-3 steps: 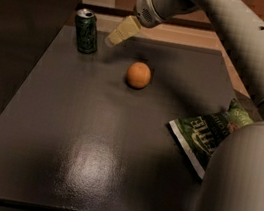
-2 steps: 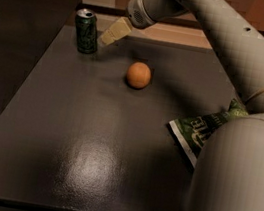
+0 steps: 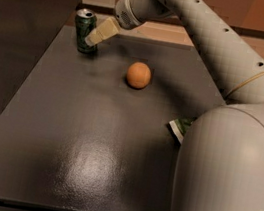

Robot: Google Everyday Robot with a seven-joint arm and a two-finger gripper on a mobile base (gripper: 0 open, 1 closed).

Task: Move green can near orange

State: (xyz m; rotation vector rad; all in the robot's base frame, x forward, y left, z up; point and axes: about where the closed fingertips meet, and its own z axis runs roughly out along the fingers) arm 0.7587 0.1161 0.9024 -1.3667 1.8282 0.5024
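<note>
My gripper [image 3: 91, 41] sits far left, tip just right of the green can [image 3: 83, 27]; spread or pinched, I can't tell. The orange [image 3: 139, 75] lies apart, nearer and rightward.

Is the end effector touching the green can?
Cannot tell. Camera view: the end effector overlaps the green can at its right; depth unclear.
</note>
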